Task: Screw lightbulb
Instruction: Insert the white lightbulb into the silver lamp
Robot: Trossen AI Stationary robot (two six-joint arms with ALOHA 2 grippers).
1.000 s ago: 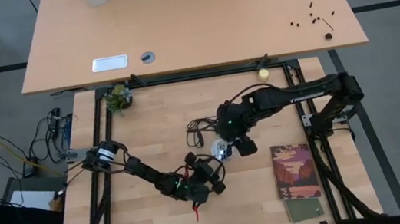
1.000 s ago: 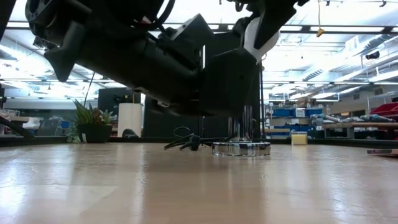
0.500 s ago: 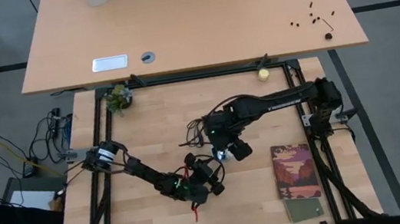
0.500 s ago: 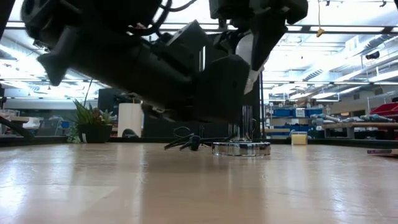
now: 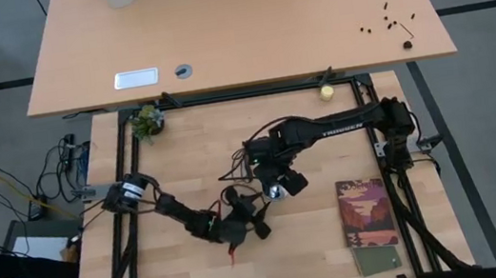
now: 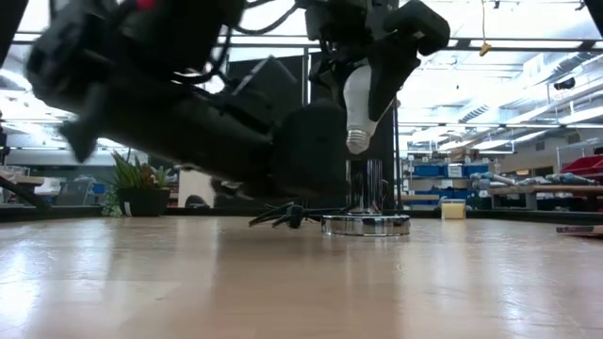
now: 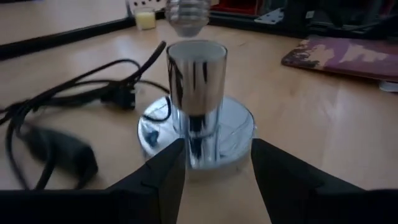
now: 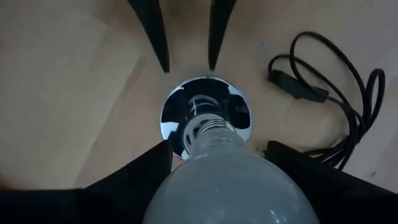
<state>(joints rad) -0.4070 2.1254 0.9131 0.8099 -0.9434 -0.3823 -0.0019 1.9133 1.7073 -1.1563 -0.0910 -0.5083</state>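
Note:
The white lightbulb (image 6: 358, 99) hangs upright in my right gripper (image 5: 275, 181), its screw base (image 6: 356, 141) pointing down just above the socket. The chrome socket tube (image 7: 196, 81) stands on its round silver disc (image 7: 236, 127) on the table. My left gripper (image 7: 217, 146) lies low and nearly level at the disc's near-left side. It is open, and its two fingertips (image 8: 165, 65) stop just short of the disc's rim (image 8: 205, 79). In the right wrist view the bulb (image 8: 217, 180) fills the space between the fingers over the socket's mouth (image 8: 202, 106). My right gripper pinches the bulb's white glass globe (image 8: 186, 186) between its two fingers, one on each side. The fingers come from above, pointing down. The bulb is lifted clear and upright, its screw base (image 8: 212, 132) lowest, a short way above the socket tube.
The socket's black cord (image 5: 238, 169) coils on the table to the far left of the disc. A booklet (image 5: 365, 212) and a green card (image 5: 379, 258) lie at the near right. A small plant (image 5: 146, 122) and a yellowish candle (image 5: 326, 92) sit by the far rail.
My right gripper has gone down and toward the table's left, over the socket, rolling as it went. The bulb has come from a tilt to upright, its screw base now just above the tube. My left gripper has sunk a little beside the disc.

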